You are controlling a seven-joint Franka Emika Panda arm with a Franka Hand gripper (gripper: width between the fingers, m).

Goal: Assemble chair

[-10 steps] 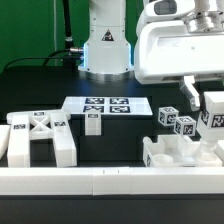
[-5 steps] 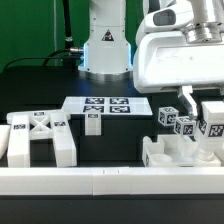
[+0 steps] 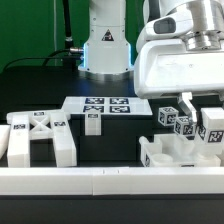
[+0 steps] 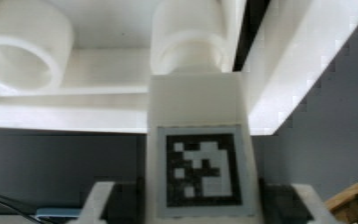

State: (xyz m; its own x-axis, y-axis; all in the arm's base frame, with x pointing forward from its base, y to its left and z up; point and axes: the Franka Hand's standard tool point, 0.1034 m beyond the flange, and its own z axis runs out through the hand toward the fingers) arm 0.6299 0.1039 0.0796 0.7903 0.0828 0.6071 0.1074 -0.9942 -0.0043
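Along the exterior view's lower edge: plain border rail (image 3: 100,182). Lower left behind it, X-ribbed panel (image 3: 38,135) lies loose, nothing joined. Lower right, notched block (image 3: 172,152); gripper (image 3: 208,108) is over it, jaws about half open, clamped on tagged leg (image 3: 213,128). Can't tell if it's seated. Just behind sits a tagged piece (image 3: 167,117), small block (image 3: 92,123) mid-frame, marker board (image 3: 105,105) beyond. Looks early: most chair joints left. Parts are chunky, white, rigid.
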